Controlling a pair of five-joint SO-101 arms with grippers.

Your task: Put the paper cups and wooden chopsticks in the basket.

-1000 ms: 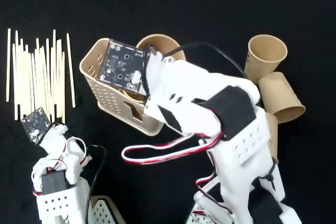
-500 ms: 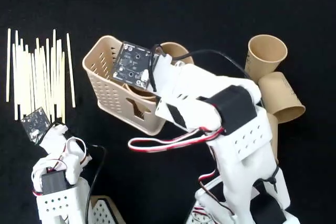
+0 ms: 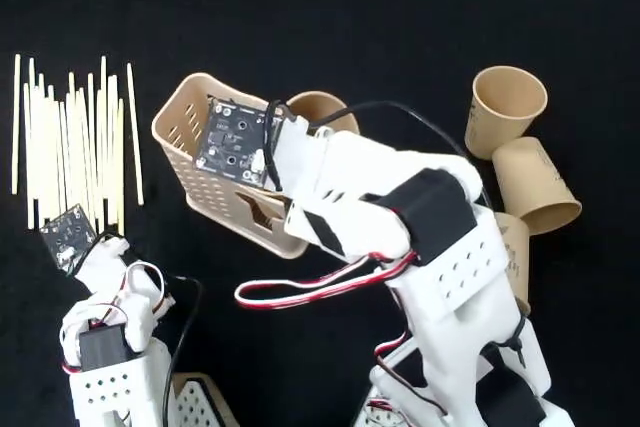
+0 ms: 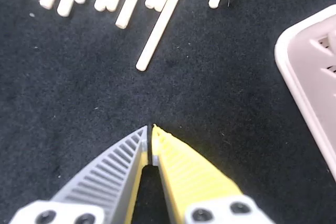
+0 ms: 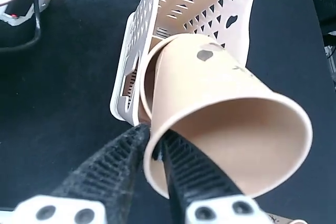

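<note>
A beige slotted basket (image 3: 200, 172) sits left of centre on the black table. My right gripper (image 5: 155, 142) is shut on the rim of a paper cup (image 5: 226, 114), whose base lies tilted inside the basket (image 5: 210, 3) and whose mouth (image 3: 320, 107) sticks out over the far rim. Three more paper cups lie at the right: one upright (image 3: 505, 107), one on its side (image 3: 535, 187), one partly hidden behind the right arm (image 3: 512, 252). Several wooden chopsticks (image 3: 75, 142) lie in a row at the far left. My left gripper (image 4: 151, 129) is shut and empty, just short of the chopsticks' near ends (image 4: 157, 24).
The right arm (image 3: 400, 207) covers the basket's near right side. A corner of the basket (image 4: 310, 61) shows in the left wrist view, close beside the left gripper. The right arm reaches over most of the black table between the basket and the cups at the right.
The right arm swung right with the cup and then back left, and the basket shifted along with it. The left arm kept still.
</note>
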